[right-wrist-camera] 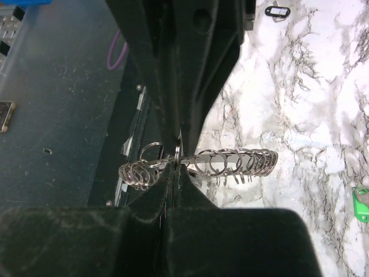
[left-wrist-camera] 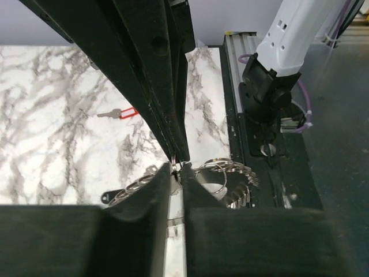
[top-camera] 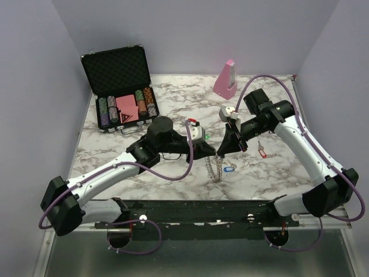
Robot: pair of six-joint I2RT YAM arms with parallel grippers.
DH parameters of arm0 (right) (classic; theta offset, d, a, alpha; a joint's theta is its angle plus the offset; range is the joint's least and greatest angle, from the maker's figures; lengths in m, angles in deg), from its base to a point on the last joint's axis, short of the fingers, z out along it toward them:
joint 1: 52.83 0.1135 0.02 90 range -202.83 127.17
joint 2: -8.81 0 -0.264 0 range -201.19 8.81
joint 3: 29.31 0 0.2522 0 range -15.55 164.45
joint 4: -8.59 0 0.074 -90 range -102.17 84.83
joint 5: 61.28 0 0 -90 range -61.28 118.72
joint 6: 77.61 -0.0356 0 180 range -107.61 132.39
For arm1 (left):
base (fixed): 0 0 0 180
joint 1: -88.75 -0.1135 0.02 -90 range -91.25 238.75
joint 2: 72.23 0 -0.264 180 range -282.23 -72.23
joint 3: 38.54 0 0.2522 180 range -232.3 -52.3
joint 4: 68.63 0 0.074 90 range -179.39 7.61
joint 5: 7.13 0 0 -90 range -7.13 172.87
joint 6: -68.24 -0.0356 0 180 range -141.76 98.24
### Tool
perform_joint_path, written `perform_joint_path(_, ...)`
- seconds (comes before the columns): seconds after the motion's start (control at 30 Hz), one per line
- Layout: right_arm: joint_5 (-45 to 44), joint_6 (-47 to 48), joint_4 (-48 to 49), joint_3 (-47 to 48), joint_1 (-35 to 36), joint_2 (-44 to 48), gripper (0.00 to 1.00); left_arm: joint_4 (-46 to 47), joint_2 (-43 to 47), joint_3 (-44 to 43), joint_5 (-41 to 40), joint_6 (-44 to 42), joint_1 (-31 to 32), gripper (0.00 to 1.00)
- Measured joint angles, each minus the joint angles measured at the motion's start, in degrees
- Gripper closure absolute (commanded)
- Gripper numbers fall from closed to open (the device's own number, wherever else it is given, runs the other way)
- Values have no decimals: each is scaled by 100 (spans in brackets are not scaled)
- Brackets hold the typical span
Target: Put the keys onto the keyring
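Setting: pale lilac walls (top-camera: 34, 86) on three sides of a white, grey-veined marble-patterned table (top-camera: 173, 104), viewed from above and behind the arm bases.
Keyring: large flat grey metal keyring (top-camera: 216, 170) with a rim of many small loops, just off the table's centre toward 5 o'clock, held between both end effectors. Edge-on and coil-like in both wrist views, trailing toward 6 o'clock in the top view.
Left end effector: black left end effector (left-wrist-camera: 176, 172), angled in from 9 o'clock, fingers drawn almost together with only a thin slit behind the tips, pinching the keyring's rim.
Right end effector: black right end effector (right-wrist-camera: 174, 164), angled in from 2 o'clock, fingers pressed together, nipping the same rim right beside the left tips.
Blue key: small silver blue-tagged key (top-camera: 229, 171), just beside the keyring at its 3 o'clock. Threaded on or loose, cannot tell.
Red key: small silver red-tagged key (top-camera: 262, 153), flat on the table, off toward 3 o'clock, apart from the keyring.
Green key: small green-tagged key (top-camera: 206, 137), on the table at 12 o'clock of the end effectors.
Black tag: black oval key tag (right-wrist-camera: 278, 10), on the marble at the top edge of the right wrist view. Blade not discernible.
Case: open black foam-lined case (top-camera: 118, 66) at 10 o'clock, with rows of striped round poker chips (top-camera: 104, 109) inside.
Wedge: pink wedge-shaped block (top-camera: 225, 79), upright at 1 o'clock near the back wall.
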Motion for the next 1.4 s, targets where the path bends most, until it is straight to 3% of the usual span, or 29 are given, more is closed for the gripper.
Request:
perform_joint_path(0.03, 0, 2, 0, 0, 0, 0, 99, -31, -28, -28, -2, -37, 13, 100)
perform_joint_path(0.2, -4, 55, -52, 0, 0, 0, 99, -269, -114, -179, -15, -63, 17, 100)
perform_joint_path(0.33, -2, 81, -81, 0, 0, -2, 67, -273, -118, -186, -48, 9, 22, 100)
perform_joint_path(0.43, 28, 72, -101, 20, 0, 0, 59, 133, 7, 144, -219, 243, 48, 100)
perform_joint_path(0.63, 160, 293, -166, 37, 0, 46, 59, 2218, 472, 1768, -474, 1307, 52, 100)
perform_joint_path(0.93, 802, 914, -254, -450, -15, 293, 58, 5466, 216, 2514, -636, 2855, 55, 100)
perform_joint_path(1.1, 979, 1014, -254, -564, -15, 369, 58, 6087, -177, 2538, -811, 3499, 55, 100)
perform_joint_path(1.4, 1051, 839, -164, -511, -35, 527, 59, 6262, -505, 2551, -1021, 4098, 55, 100)
